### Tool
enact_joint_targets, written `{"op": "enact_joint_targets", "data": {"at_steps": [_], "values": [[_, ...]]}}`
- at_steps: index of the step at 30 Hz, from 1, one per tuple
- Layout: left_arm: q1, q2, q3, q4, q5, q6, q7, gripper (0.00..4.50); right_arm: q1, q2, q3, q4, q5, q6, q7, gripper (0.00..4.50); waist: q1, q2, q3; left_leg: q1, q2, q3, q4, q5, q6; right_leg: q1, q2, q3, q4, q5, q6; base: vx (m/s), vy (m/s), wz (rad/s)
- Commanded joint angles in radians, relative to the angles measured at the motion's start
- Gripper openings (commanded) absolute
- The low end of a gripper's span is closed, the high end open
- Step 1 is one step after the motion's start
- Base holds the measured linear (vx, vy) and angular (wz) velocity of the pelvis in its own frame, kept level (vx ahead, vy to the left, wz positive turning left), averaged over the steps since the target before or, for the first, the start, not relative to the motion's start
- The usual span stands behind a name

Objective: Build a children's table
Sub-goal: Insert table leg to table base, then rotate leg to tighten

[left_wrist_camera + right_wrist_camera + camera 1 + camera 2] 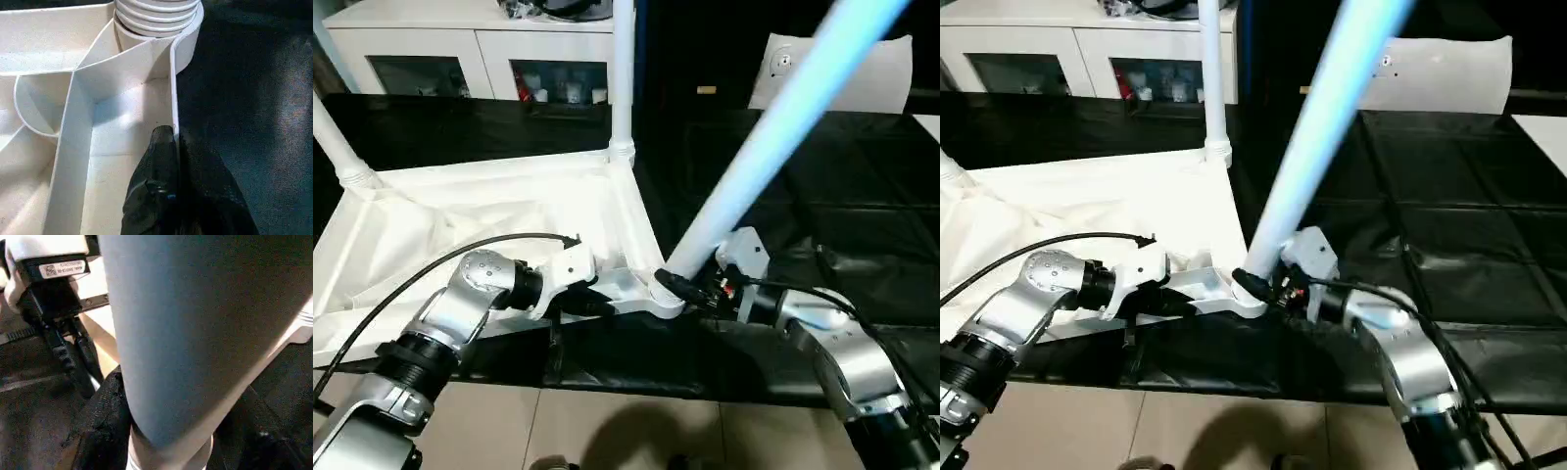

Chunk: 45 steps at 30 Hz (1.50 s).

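The white table top (460, 225) lies upside down on a black surface, ribbed underside up. Two white legs (623, 78) (337, 142) stand upright in its far corner sockets. A third leg (773, 127) leans steeply up and to the right from the near right corner socket (658, 299). My right gripper (683, 286) is shut on this leg just above its base, with a black finger (102, 416) against it. My left gripper (595, 296) is shut on the top's near rim (172, 83) beside that socket. Its fingers (161, 161) straddle the thin wall.
A white cabinet (470, 49) with dark glass fronts stands behind the work. A white panel (867, 69) leans at the back right. The black covering (842, 196) stretches to the right of the top. Its front edge drops to the tiled floor (607, 431).
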Motion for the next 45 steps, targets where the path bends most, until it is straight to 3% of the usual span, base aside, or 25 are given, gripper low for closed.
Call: {"op": "enact_joint_targets", "data": {"at_steps": [1,3,6,9,10,11,12,16,20,21,22,23,24,25,27,30,31,32,35,36,38,41,42,43,45], "values": [[-0.002,0.003,-0.003,-0.05,0.009,-0.026,-0.019,0.0,-0.005,-0.019,0.067,0.089,-0.039,0.063,0.042,1.89,-0.007,-0.015,-0.046,0.002,0.019,-0.002,-0.078,-0.309,0.045,0.035,-0.074,0.034,-0.105,-0.639,-0.046,0.0,0.0,0.0],[-0.002,0.005,-0.003,-0.054,0.009,-0.029,-0.025,0.0,-0.018,-0.02,0.073,0.102,-0.035,0.069,0.06,1.89,-0.009,-0.01,-0.045,0.006,0.02,-0.003,-0.078,-0.319,0.044,0.032,-0.074,0.034,-0.107,-0.643,-0.048,0.0,0.0,0.0],[-0.009,0.008,-0.006,-0.053,0.012,-0.036,-0.04,0.0,-0.042,-0.019,0.089,0.134,-0.042,0.066,0.094,1.89,-0.015,-0.013,-0.039,0.002,0.021,-0.006,-0.083,-0.339,0.042,0.033,-0.074,0.034,-0.106,-0.637,-0.051,0.0,0.0,0.0],[-0.024,0.013,-0.008,-0.054,0.014,-0.038,-0.054,0.0,-0.066,-0.012,0.106,0.166,-0.037,0.07,0.139,1.89,-0.016,-0.009,-0.024,0.004,0.021,-0.007,-0.087,-0.366,0.043,0.025,-0.074,0.037,-0.109,-0.651,-0.05,0.0,0.0,0.0],[-0.025,0.013,-0.008,-0.054,0.014,-0.038,-0.054,0.0,-0.066,-0.012,0.107,0.167,-0.037,0.07,0.14,1.89,-0.018,-0.013,-0.025,0.003,0.021,-0.008,-0.087,-0.369,0.042,0.028,-0.073,0.037,-0.108,-0.652,-0.049,0.0,0.0,0.0],[-0.044,0.013,-0.008,-0.043,0.014,-0.039,-0.064,0.0,-0.069,-0.013,0.137,0.168,-0.039,0.078,0.175,1.89,-0.018,-0.007,-0.007,0.003,0.02,-0.009,-0.092,-0.386,0.042,0.019,-0.073,0.038,-0.112,-0.667,-0.044,0.0,0.0,0.0],[-0.044,0.013,-0.008,-0.043,0.014,-0.039,-0.064,0.0,-0.069,-0.013,0.137,0.168,-0.039,0.078,0.175,1.89,-0.02,-0.011,-0.01,0.008,0.019,-0.009,-0.09,-0.406,0.04,0.021,-0.072,0.035,-0.115,-0.696,-0.033,0.0,0.0,0.0],[-0.091,0.01,-0.003,0.009,0.03,-0.057,-0.073,0.0,-0.026,-0.024,0.172,0.096,-0.02,0.12,0.213,1.89,-0.017,-0.011,0.016,0.017,0.015,-0.011,-0.097,-0.419,0.042,0.012,-0.071,0.034,-0.131,-0.738,-0.013,0.0,0.0,0.0],[-0.15,0.0,0.001,0.097,0.055,-0.098,-0.057,0.0,0.012,-0.02,0.173,0.056,-0.017,0.129,0.206,1.89,-0.008,-0.01,0.018,0.021,0.019,-0.008,-0.108,-0.367,0.055,0.023,-0.078,0.032,-0.135,-0.683,-0.03,0.0,0.0,0.0],[-0.169,-0.002,0.003,0.122,0.062,-0.11,-0.053,0.0,0.019,-0.017,0.171,0.048,-0.014,0.133,0.2,1.89,-0.007,0.001,0.023,0.018,0.021,-0.01,-0.112,-0.367,0.053,0.025,-0.079,0.031,-0.133,-0.672,-0.036,0.0,0.0,0.0],[-0.188,-0.004,0.006,0.146,0.066,-0.12,-0.049,0.0,0.024,-0.014,0.17,0.042,-0.012,0.135,0.196,1.89,-0.008,-0.005,0.022,0.017,0.022,-0.009,-0.114,-0.359,0.055,0.029,-0.079,0.03,-0.135,-0.657,-0.041,0.0,0.0,0.0],[-0.204,-0.007,0.01,0.167,0.068,-0.125,-0.043,0.0,0.027,-0.012,0.169,0.036,-0.011,0.138,0.191,1.89,-0.006,0.001,0.022,0.017,0.024,-0.011,-0.115,-0.357,0.051,0.031,-0.081,0.03,-0.131,-0.646,-0.048,0.0,0.0,0.0],[-0.215,-0.008,0.011,0.18,0.071,-0.13,-0.04,0.0,0.029,-0.01,0.168,0.033,-0.01,0.139,0.188,1.89,-0.007,-0.003,0.025,0.015,0.024,-0.01,-0.117,-0.359,0.051,0.031,-0.08,0.03,-0.134,-0.647,-0.049,0.0,0.0,0.0],[-0.232,-0.009,0.015,0.2,0.074,-0.136,-0.037,0.0,0.031,-0.005,0.165,0.027,-0.008,0.143,0.181,1.89,-0.006,0.004,0.028,0.013,0.025,-0.014,-0.119,-0.363,0.046,0.034,-0.085,0.03,-0.13,-0.657,-0.055,0.0,0.0,0.0],[-0.268,-0.011,0.024,0.249,0.079,-0.152,-0.038,0.0,0.036,0.004,0.158,0.009,-0.002,0.16,0.166,1.89,-0.009,0.0,0.034,0.019,0.023,-0.015,-0.119,-0.389,0.041,0.03,-0.087,0.028,-0.139,-0.708,-0.044,0.0,0.0,0.0],[-0.275,-0.01,0.025,0.268,0.081,-0.164,-0.04,0.0,0.035,0.008,0.155,0.007,-0.003,0.165,0.159,1.89,-0.011,0.002,0.041,0.013,0.027,-0.019,-0.123,-0.39,0.039,0.032,-0.093,0.03,-0.137,-0.715,-0.047,0.0,0.0,0.0],[-0.276,-0.009,0.025,0.275,0.082,-0.169,-0.043,0.0,0.034,0.011,0.153,0.009,-0.003,0.167,0.156,1.89,-0.012,0.012,0.042,0.019,0.027,-0.019,-0.122,-0.405,0.037,0.028,-0.093,0.03,-0.139,-0.731,-0.047,0.0,0.0,0.0],[-0.276,-0.009,0.027,0.285,0.079,-0.175,-0.051,0.0,0.031,0.017,0.148,0.014,-0.002,0.169,0.15,1.89,-0.014,0.006,0.043,0.019,0.027,-0.019,-0.123,-0.413,0.037,0.027,-0.093,0.029,-0.142,-0.74,-0.045,0.0,0.0,0.0],[-0.258,-0.007,0.035,0.27,0.061,-0.162,-0.072,0.0,0.021,0.027,0.141,0.031,-0.004,0.171,0.139,1.89,-0.017,0.001,0.048,0.019,0.025,-0.022,-0.124,-0.434,0.033,0.025,-0.097,0.027,-0.147,-0.79,-0.03,0.0,0.0,0.0],[-0.255,-0.007,0.036,0.266,0.058,-0.16,-0.075,0.0,0.019,0.028,0.141,0.034,-0.004,0.17,0.137,1.89,-0.018,0.004,0.05,0.022,0.022,-0.022,-0.123,-0.44,0.032,0.021,-0.097,0.024,-0.153,-0.821,-0.018,0.0,0.0,0.0],[-0.209,-0.001,0.052,0.201,0.035,-0.123,-0.077,0.0,0.001,0.051,0.128,0.06,-0.019,0.159,0.102,1.89,-0.022,-0.001,0.05,0.018,0.024,-0.026,-0.125,-0.439,0.028,0.025,-0.101,0.019,-0.157,-0.83,-0.008,0.0,0.0,0.0],[-0.15,0.006,0.07,0.121,0.022,-0.07,-0.047,0.0,-0.018,0.083,0.106,0.085,-0.032,0.15,0.053,1.89,-0.027,0.003,0.05,0.012,0.029,-0.031,-0.133,-0.435,0.024,0.032,-0.104,0.015,-0.153,-0.798,-0.017,0.0,0.0,0.0],[-0.116,0.01,0.079,0.073,0.02,-0.036,-0.023,0.0,-0.027,0.098,0.096,0.097,-0.037,0.148,0.029,1.89,-0.032,0.002,0.048,0.002,0.034,-0.036,-0.139,-0.432,0.016,0.042,-0.107,0.014,-0.142,-0.759,-0.028,0.0,0.0,0.0],[-0.047,0.016,0.098,-0.027,0.017,0.036,0.029,0.0,-0.041,0.123,0.079,0.113,-0.041,0.144,-0.011,1.89,-0.04,0.0,0.052,0.002,0.034,-0.037,-0.141,-0.454,0.013,0.038,-0.106,0.012,-0.144,-0.772,-0.025,0.0,0.0,0.0],[-0.018,0.016,0.108,-0.072,0.012,0.068,0.05,0.0,-0.046,0.132,0.073,0.119,-0.042,0.143,-0.024,1.89,-0.048,-0.002,0.051,0.007,0.028,-0.036,-0.136,-0.451,0.015,0.032,-0.107,0.015,-0.147,-0.794,-0.023,0.0,0.0,0.0]]}}
